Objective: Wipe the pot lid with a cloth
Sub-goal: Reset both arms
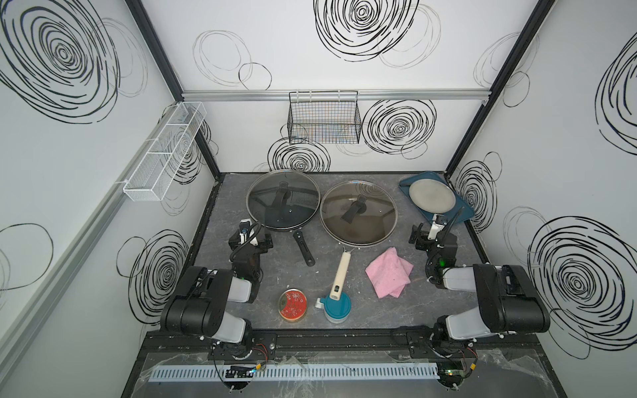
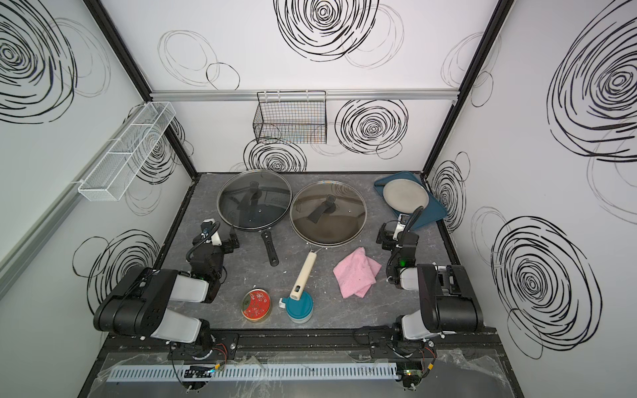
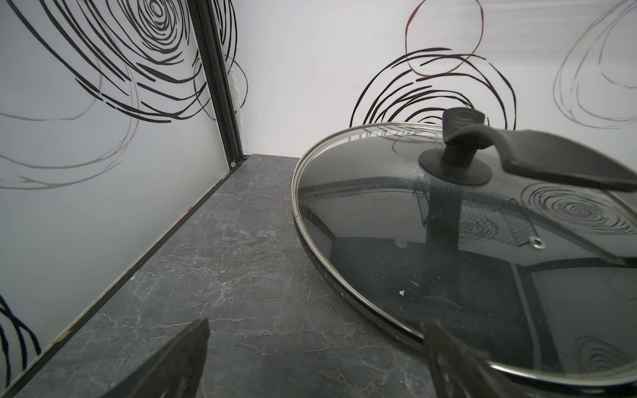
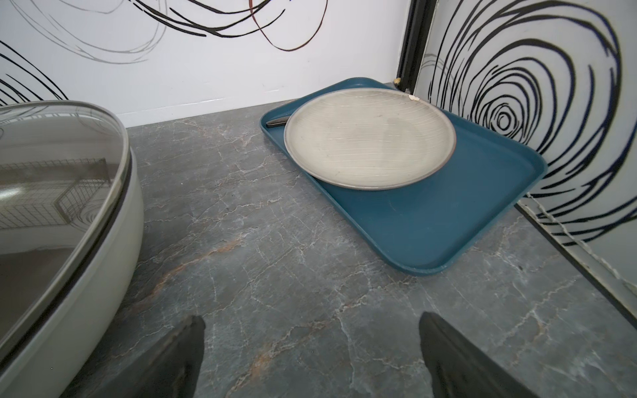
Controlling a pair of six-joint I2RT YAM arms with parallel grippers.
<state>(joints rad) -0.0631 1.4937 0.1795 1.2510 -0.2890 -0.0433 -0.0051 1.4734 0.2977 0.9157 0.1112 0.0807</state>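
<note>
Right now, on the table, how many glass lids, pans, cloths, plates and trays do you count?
Glass lids: 2
Pans: 2
Cloth: 1
Plate: 1
Tray: 1
Total: 7

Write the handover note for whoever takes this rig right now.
Left gripper: open, empty, beside the black pan's lid.
Right gripper: open, empty, over the table between the pale pan's lid and the blue tray.
Cloth: folded on the table near the right arm, close to the pale pan's lid, touched by nothing.
Both glass lids sit on pans.
Done: nothing visible.
Left: grasp the cloth and wipe the lid. The scene does not tell which lid is meant.
</note>
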